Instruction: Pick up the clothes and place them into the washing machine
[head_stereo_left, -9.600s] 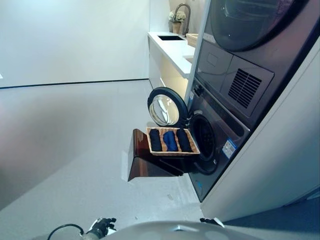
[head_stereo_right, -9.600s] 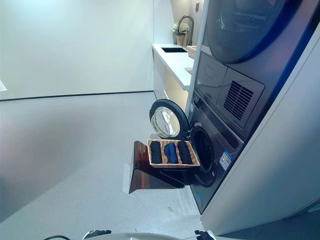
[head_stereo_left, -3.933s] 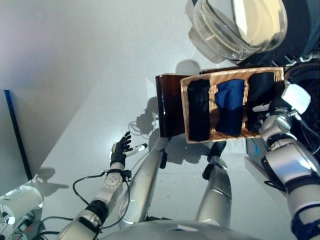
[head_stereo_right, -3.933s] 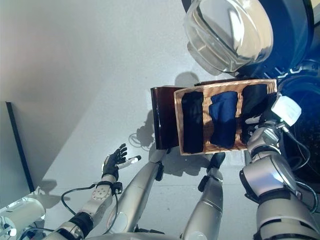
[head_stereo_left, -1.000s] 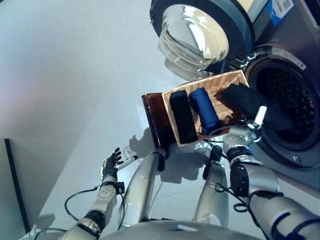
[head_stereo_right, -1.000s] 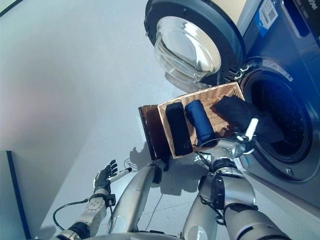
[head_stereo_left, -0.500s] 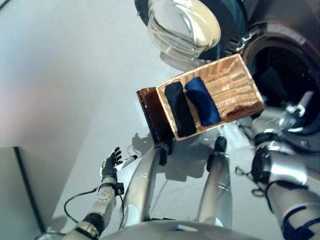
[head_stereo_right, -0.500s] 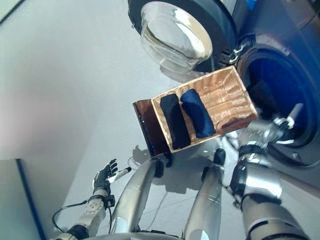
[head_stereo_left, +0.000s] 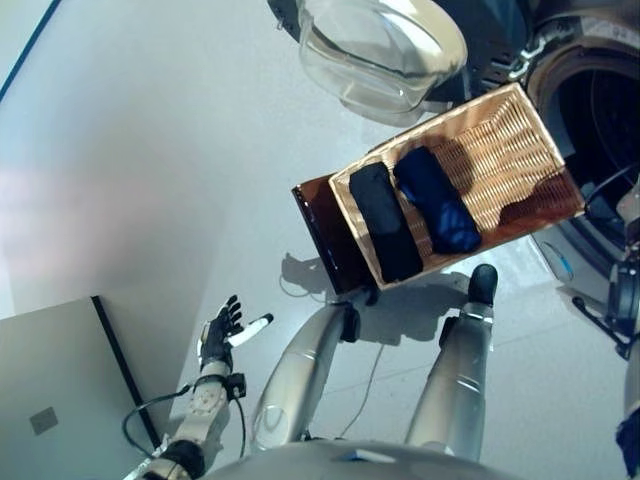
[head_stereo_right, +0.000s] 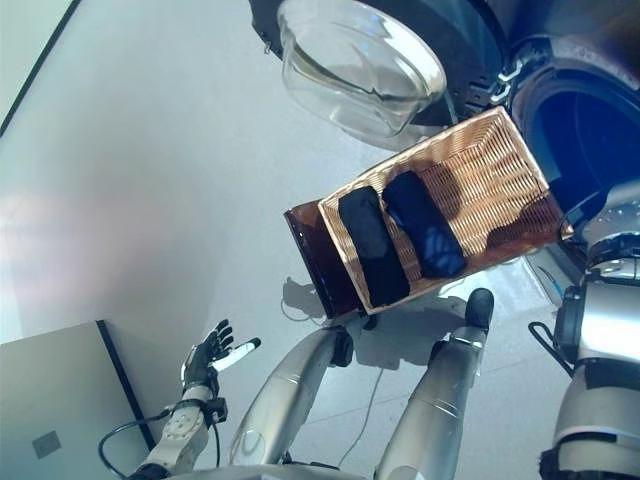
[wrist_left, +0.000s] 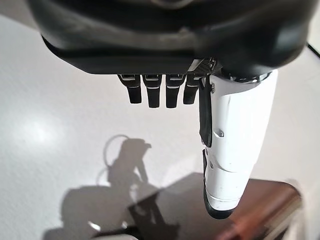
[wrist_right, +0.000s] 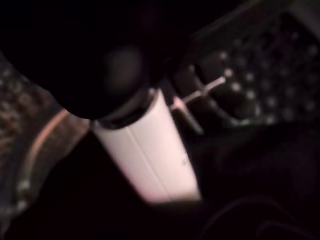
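— Where's the laundry at?
— Two rolled pieces lie side by side in the woven wicker basket (head_stereo_left: 520, 140): a black rolled garment (head_stereo_left: 385, 220) and a dark blue rolled garment (head_stereo_left: 436, 199). Grey front-loading washing machine (head_stereo_right: 560, 95) just beside, round glass door (head_stereo_left: 382, 45) open.

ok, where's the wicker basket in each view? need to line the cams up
Left eye view: wicker basket upper right, on the brown stand.
Right eye view: upper right, slightly further left, same stand.
Left wrist view: basket itself not clearly in it; past the left hand only a brown stand corner shows.
Right wrist view: not in it, too dark.
Shared landmark: the brown stand.
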